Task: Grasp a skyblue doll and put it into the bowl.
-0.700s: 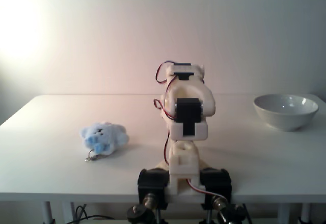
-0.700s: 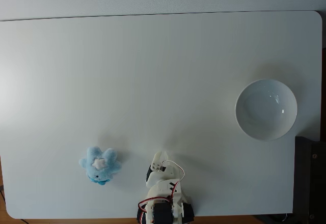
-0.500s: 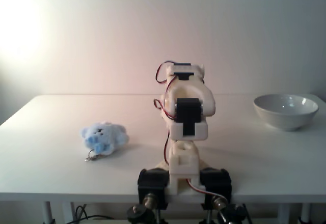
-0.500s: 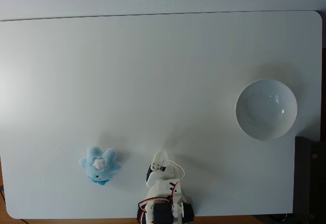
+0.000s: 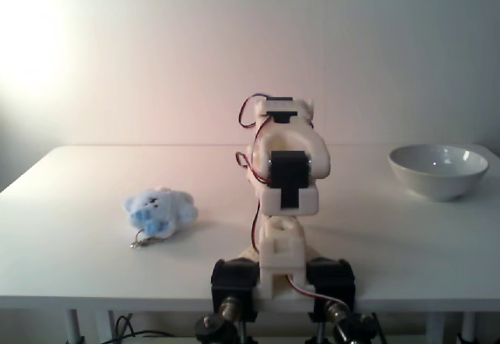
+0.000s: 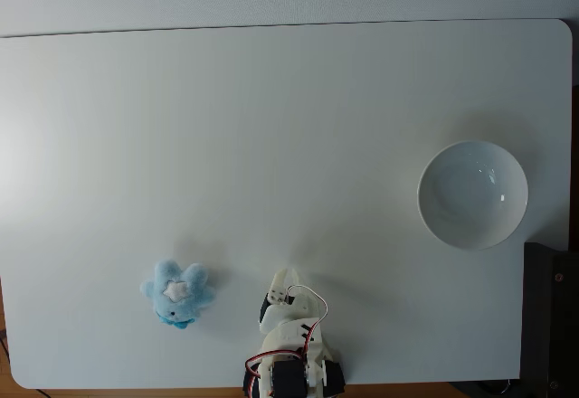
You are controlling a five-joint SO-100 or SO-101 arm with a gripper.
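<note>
Seeing skyblue doll [image 6: 177, 292] on surface [image 6: 271, 145], face toward arm-side edge, no clear long axis; tool [image 6: 281, 282] folded, empty, my read: aperture unclear.

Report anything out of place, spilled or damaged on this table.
Nothing stands out. The skyblue doll lies on the table beside the folded arm, and the bowl stands upright and empty, far to the right in both fixed views.

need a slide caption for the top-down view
Folded arm at the table edge, skyblue doll to its left, empty bowl far right.
</note>
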